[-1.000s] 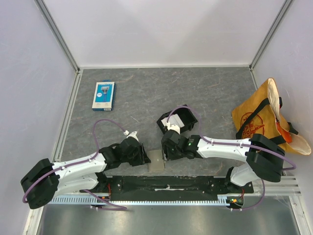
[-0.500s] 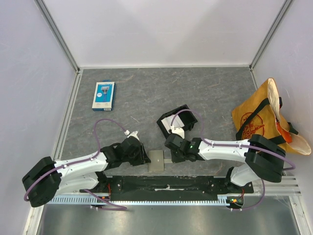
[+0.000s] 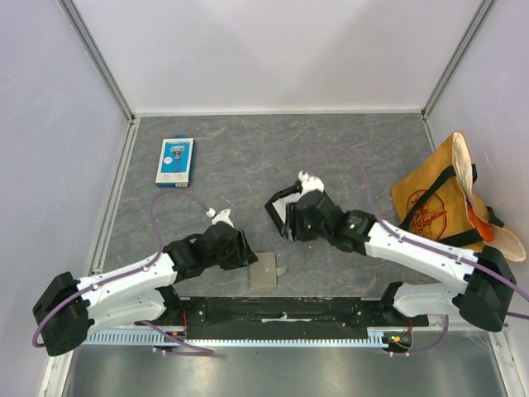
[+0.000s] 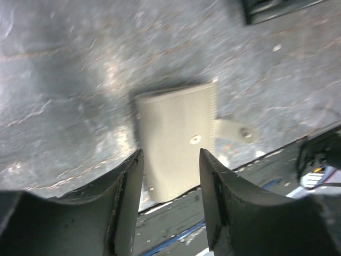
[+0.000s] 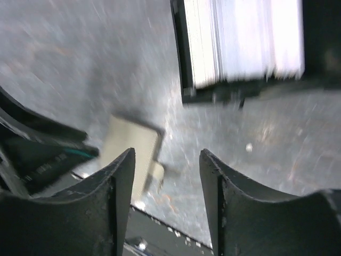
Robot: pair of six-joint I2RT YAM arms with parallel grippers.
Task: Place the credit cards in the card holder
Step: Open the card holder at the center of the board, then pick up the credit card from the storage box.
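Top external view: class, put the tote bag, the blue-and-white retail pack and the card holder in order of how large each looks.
1. orange tote bag, by far the largest
2. blue-and-white retail pack
3. card holder, somewhat smaller than the pack

You have the card holder (image 3: 264, 271) lying flat and folded shut near the near edge of the tabletop (image 3: 347, 157), with a small tab at its right side. Your left fingers (image 3: 242, 255) sit just beside its left edge. Your right fingers (image 3: 289, 222) are over the black tray (image 3: 274, 207) near the middle, where white cards (image 3: 286, 201) show. A blue-and-white pack (image 3: 175, 160) lies toward the far left corner. A yellow bag (image 3: 438, 194) slumps at the right edge.
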